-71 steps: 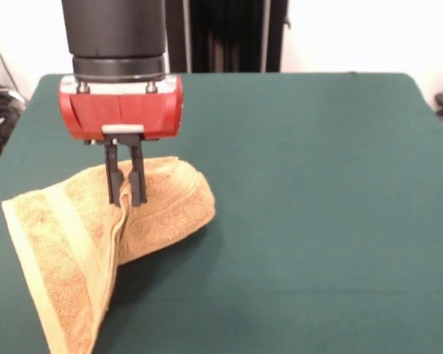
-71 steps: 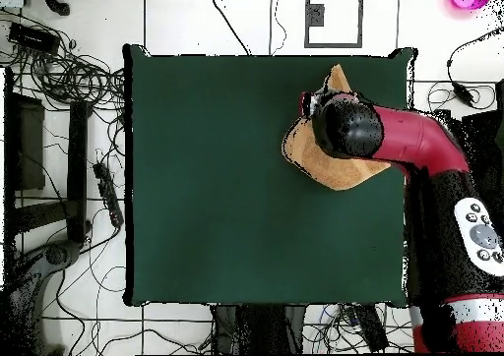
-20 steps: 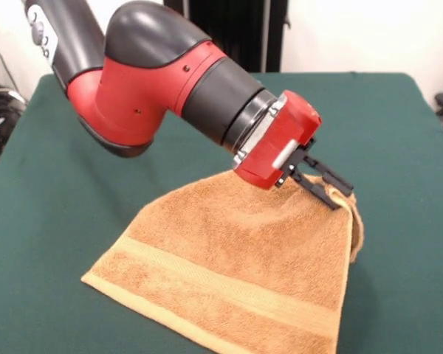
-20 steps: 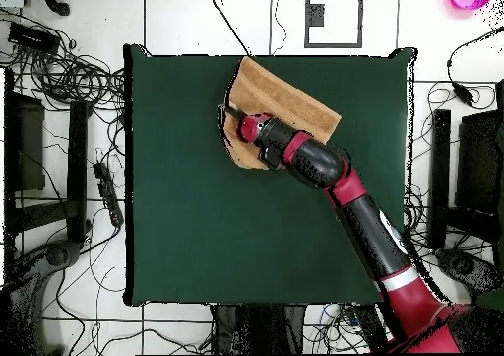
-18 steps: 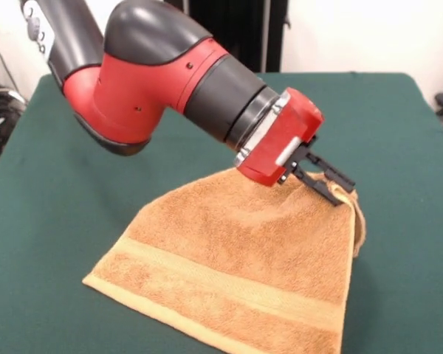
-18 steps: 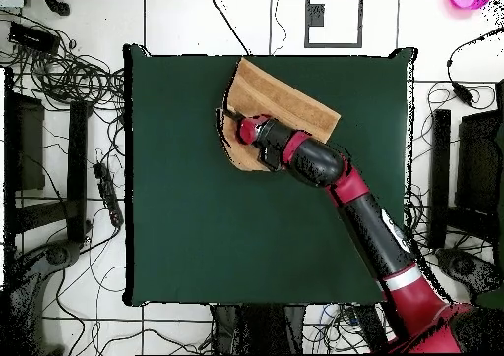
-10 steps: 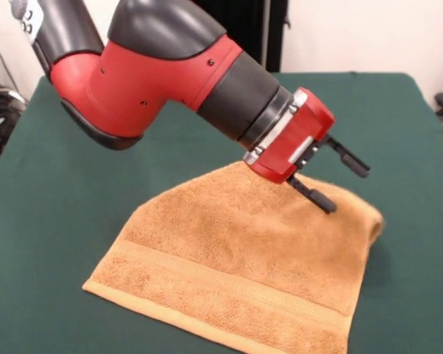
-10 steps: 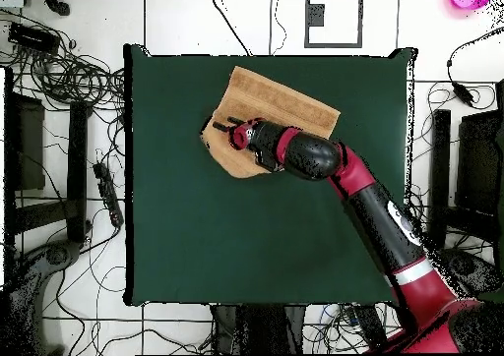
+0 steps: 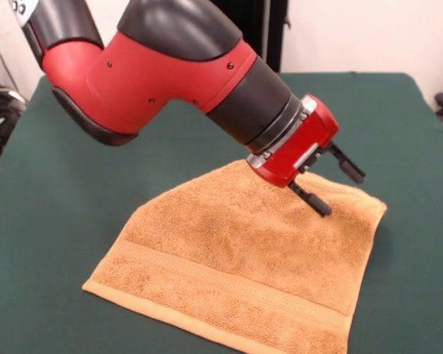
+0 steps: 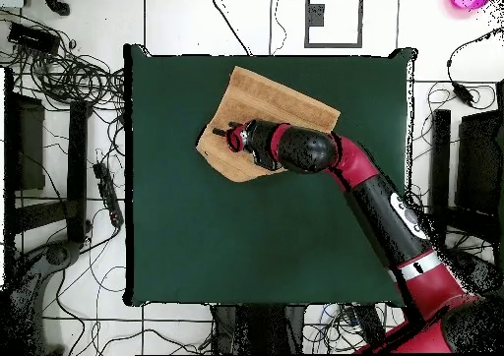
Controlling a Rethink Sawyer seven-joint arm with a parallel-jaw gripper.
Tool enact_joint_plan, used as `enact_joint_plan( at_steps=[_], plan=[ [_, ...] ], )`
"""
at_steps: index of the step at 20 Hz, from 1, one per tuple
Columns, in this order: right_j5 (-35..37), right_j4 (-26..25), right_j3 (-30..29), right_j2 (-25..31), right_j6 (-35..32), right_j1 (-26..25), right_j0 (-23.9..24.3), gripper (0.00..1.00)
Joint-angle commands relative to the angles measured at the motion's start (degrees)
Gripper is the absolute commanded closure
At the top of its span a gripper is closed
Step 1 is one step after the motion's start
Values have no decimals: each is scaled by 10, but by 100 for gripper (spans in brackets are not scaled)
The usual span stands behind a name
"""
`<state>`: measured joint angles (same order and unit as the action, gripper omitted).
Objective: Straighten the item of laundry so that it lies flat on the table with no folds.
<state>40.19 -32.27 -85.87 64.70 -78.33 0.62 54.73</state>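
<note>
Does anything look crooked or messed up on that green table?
Only slightly: the orange towel lies spread open but askew to the table edges. The open pincer hovers above its corner, holding nothing.

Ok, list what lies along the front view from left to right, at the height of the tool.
Bare table → towel → open tool above the towel's right part → towel's right corner → bare table again.

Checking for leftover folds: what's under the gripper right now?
The open gripper hangs over the towel, which lies spread on the green table. The wrist hides part of the towel's far edge, so a fold there can't be excluded.
</note>
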Motion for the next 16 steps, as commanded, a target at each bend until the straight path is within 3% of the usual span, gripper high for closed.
enact_joint_plan(
  at_steps=[1,5,9,12,16],
  plan=[
    [30,-63,49,-124,-15,124,-55,0],
    [56,-80,64,-172,-50,208,-86,0],
    [49,-110,100,-231,-104,248,-133,0],
    [42,-115,111,-257,-115,254,-152,0],
    [40,-98,129,-280,-113,217,-174,0]
  ],
)
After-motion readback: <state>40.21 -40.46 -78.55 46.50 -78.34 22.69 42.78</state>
